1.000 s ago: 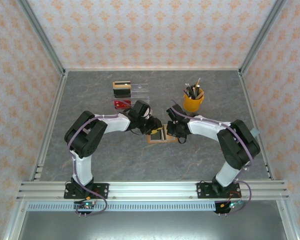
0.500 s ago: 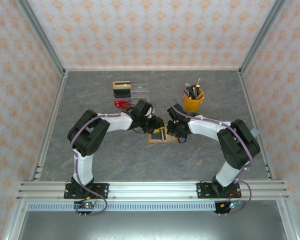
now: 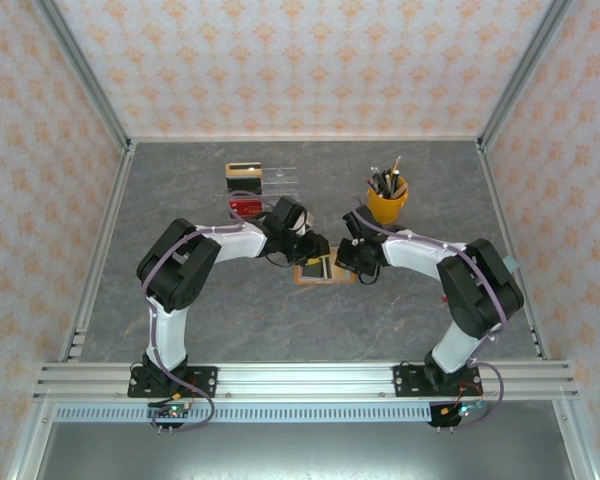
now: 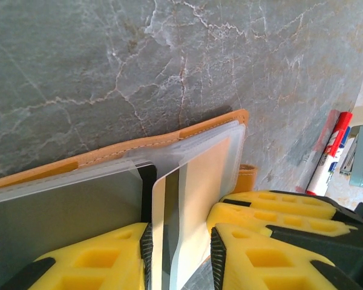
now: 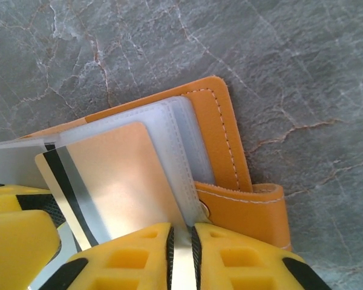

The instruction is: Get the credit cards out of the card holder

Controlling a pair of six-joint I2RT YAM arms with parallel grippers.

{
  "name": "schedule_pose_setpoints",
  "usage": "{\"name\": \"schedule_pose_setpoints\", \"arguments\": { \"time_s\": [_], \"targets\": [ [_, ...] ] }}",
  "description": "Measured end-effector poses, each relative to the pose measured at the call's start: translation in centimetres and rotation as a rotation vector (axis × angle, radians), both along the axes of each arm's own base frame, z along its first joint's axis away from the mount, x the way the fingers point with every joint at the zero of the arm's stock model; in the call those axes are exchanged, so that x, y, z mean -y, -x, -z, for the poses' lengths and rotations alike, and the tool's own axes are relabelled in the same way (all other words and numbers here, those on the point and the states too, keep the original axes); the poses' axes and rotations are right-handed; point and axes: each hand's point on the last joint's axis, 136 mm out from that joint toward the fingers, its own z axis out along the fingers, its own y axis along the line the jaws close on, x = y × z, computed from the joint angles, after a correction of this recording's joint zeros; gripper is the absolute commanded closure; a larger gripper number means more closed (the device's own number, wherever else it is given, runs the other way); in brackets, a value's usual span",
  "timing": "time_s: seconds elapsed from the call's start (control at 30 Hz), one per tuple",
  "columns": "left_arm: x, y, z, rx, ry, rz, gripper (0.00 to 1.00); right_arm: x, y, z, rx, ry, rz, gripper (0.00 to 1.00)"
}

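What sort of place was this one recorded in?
Probably a lab test cell rather than a real office: a grey stone-look table boxed in by wallpapered panels on aluminium posts, two arms bolted to a rail, and staged props like a yellow pen cup.

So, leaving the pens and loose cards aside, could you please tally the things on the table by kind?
Card holder: 1
Yellow cup: 1
Clear plastic case: 1
Blue-grey object: 1
Total: 4
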Motion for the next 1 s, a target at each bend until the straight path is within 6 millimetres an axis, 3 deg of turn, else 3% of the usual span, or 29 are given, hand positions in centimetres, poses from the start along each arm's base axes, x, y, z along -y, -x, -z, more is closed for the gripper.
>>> {"name": "schedule_pose_setpoints", "arguments": {
  "time_s": [0.23,0.77,1.0],
  "targets": [
    [0.2,0.0,-0.3,0.028,0.011,0.038,0.67,0.0,-0.1,-0.1,-0.026,-0.099,0.029,0.81],
    [0.2,0.1,0.0,0.057,0.037,0.053,0.71,0.1,-0.1,-0.1,-0.033,-0.115,0.043,0.81],
    [0.9,1.5,0.0,0.069,0.057,0.099,0.71,0.0,-0.1,-0.1,-0.038,-0.121,0.048,0.81]
  ]
}}
